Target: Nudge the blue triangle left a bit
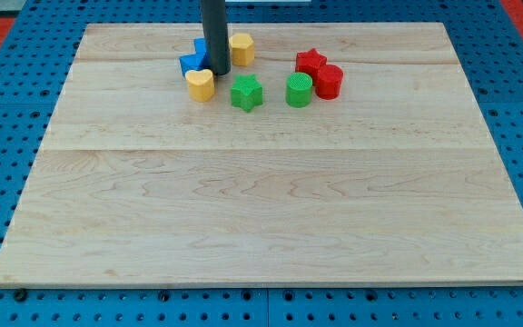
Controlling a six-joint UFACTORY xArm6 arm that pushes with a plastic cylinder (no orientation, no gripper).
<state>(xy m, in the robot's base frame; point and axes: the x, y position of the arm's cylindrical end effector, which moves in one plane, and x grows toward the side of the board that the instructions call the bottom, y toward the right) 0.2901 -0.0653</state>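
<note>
Near half of the wooden board (261, 227): bare, nothing from the bottom edge up past the middle. All blocks sit in a band near the top edge.

Front row of that band, view's left to right: yellow heart (201, 84), green star (246, 93), green cylinder (299, 90), red cylinder (329, 81). Red star (310, 62) is just behind the two cylinders and looks to be touching the red one.

My tip (218, 72) is down on the board between the yellow heart and the green star, a little behind both. No pincer on this rig, just a bare rod, so it holds nothing; contact is by pushing only.

Blue triangle (190, 63): just left of the rod, partly hidden by it, close behind the yellow heart. A second blue piece (200, 45) shows behind it; shape unclear. Yellow block (241, 47), hexagonal, sits right of the rod, nearer the top edge.

Judgement: the tip is on the triangle's right side, which is the correct side for a leftward shove. Can't tell whether it's touching yet. Risk: the heart is close enough to get dragged along.
</note>
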